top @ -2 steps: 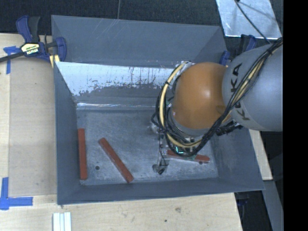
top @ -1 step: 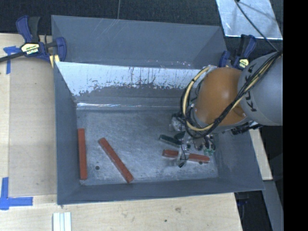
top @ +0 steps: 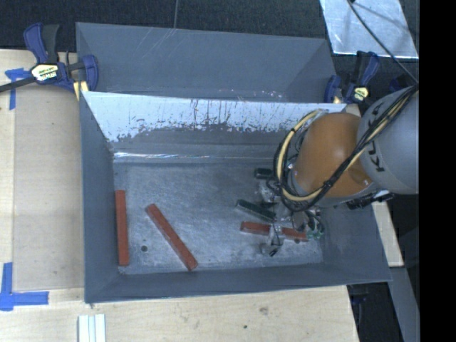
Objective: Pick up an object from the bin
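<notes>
1. Your grey metal bin (top: pixel 214 184) takes up most of the frame. On its floor lie three flat red-brown sticks and little else.
2. The arm (top: pixel 328 155), with its orange cover and looped cables, reaches in from the right of the frame. It sits low over the lower right part of the bin floor.
3. The tool (top: pixel 276 228) is down at floor level, right over the third stick (top: pixel 253 227), which lies roughly level across the lower right of the bin. You cannot tell from here whether the tool is open or closed, or whether it grips that stick.
4. The upright stick (top: pixel 122 228) lies along the bin's left wall. The slanted stick (top: pixel 171 237) lies near it in the lower left, and both are well apart from the tool.
5. Judge the task as barely begun: nothing is lifted, every stick rests on the floor, and a secure grip and the lift out both remain.
</notes>
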